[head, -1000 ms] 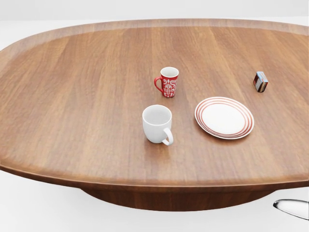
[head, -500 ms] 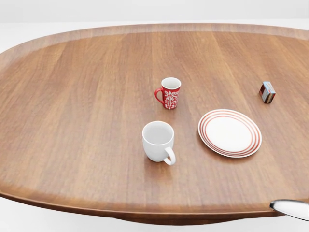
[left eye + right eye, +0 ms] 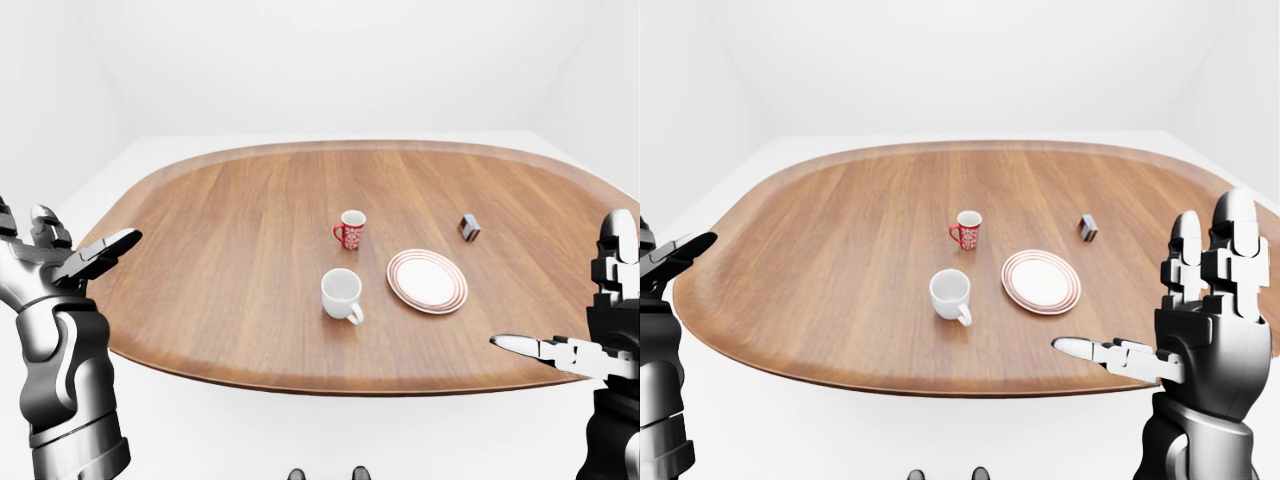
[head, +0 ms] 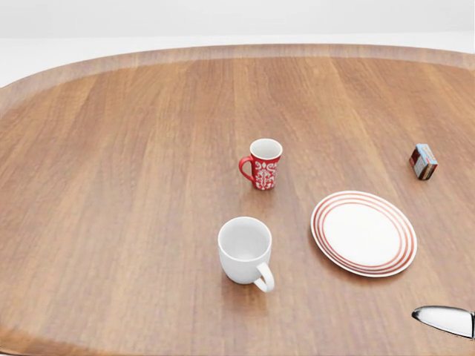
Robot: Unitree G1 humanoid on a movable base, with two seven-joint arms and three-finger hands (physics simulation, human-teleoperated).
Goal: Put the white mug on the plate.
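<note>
1. White mug [image 4: 244, 251] upright on wooden table [image 4: 119, 185], just left of striped plate [image 4: 364, 233] in head view; handle toward bottom right.
2. Red mug [image 4: 263, 163] above it, apart.
3. Likely rigid, glazed, slippery, breakable; best gripped round body or handle.
4. Left hand [image 3: 55, 262] and right hand [image 3: 1195, 335] spread, empty, off table.

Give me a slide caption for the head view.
White mug beside striped plate on wooden table, red mug above.
</note>
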